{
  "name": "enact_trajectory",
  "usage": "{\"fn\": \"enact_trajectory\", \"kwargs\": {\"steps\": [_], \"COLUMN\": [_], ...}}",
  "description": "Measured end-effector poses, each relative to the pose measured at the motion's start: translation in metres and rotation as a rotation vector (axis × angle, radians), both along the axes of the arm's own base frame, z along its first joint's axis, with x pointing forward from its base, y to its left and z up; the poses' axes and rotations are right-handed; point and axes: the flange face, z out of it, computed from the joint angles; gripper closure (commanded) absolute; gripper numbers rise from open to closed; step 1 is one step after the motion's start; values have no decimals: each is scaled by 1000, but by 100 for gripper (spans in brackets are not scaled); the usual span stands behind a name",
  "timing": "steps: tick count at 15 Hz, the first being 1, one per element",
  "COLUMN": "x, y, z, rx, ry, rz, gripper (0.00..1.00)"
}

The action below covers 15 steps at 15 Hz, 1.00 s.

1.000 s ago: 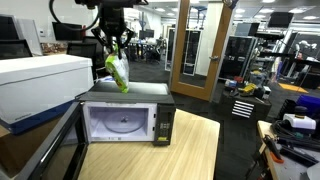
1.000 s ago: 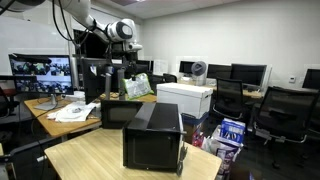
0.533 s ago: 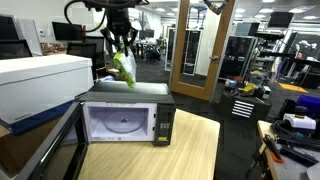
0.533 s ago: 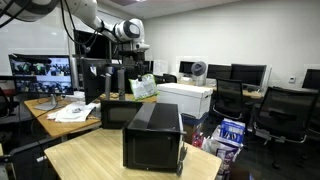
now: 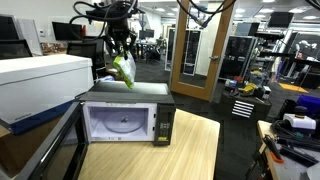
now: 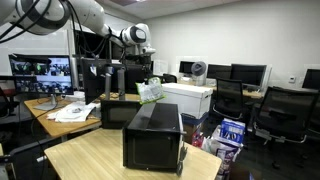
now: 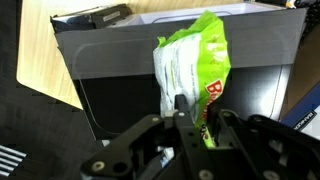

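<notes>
the green snack bag [image 7: 190, 65] hangs below the gripper [image 7: 192, 112], its top edge pinched between fingers closed almost fully on it. in both exterior views the bag dangles just above the top of the microwave [image 5: 162, 122], whose door stands open.

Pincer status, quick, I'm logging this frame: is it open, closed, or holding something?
Pincer: closed, holding the green snack bag above the microwave.
</notes>
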Motion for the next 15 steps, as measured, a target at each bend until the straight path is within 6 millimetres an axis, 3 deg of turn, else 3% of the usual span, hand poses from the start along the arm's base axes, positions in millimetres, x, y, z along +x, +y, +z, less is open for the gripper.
{"fn": "enact_trajectory", "kwargs": {"steps": [2, 7, 11, 15], "x": [5, 10, 1, -11], "y": [-9, -64, -109, -129], "z": [-8, -21, -35, -48], "rx": [4, 25, 97, 174], "ry": [-20, -85, -68, -5], "rz": [-6, -21, 2, 14], "gripper": [91, 91, 91, 91]}}
